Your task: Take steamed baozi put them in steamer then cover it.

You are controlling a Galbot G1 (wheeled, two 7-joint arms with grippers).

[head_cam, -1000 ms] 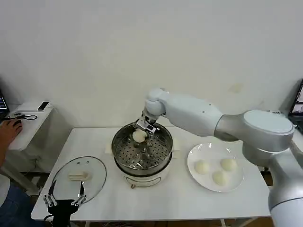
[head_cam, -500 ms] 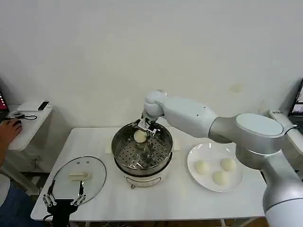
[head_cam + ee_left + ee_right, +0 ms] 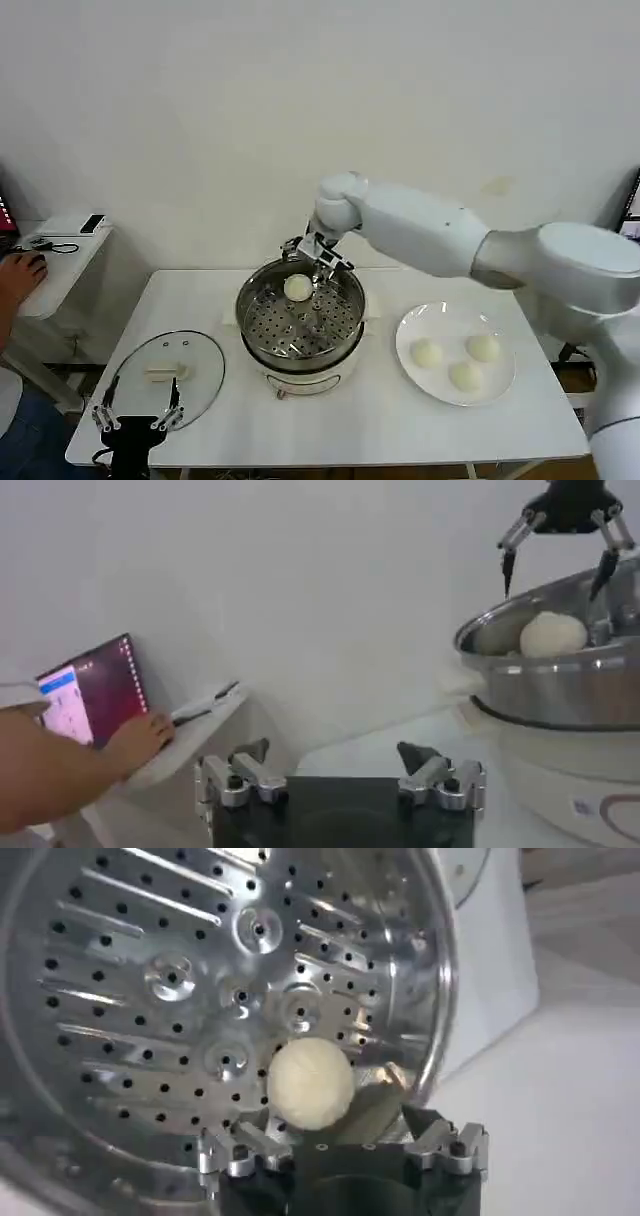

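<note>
A: What does the right arm (image 3: pixel 440 235) look like?

B: Glossy white rounded shells, with a grey band before a large white-topped joint (image 3: pixel 590 262). The right gripper (image 3: pixel 312 256) is black with thin dark fingers (image 3: pixel 509 562) on silvery links.

A: And the left gripper (image 3: pixel 137 418)?

B: A black block carrying silvery metal knuckles (image 3: pixel 240 781) with round screw heads, and slim fingers (image 3: pixel 106 405) tipped in black.

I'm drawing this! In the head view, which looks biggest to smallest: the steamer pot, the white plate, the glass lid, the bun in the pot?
1. Steamer
2. White plate and cover: look about alike, so I won't rank them
3. Baozi in the steamer: smallest by far
</note>
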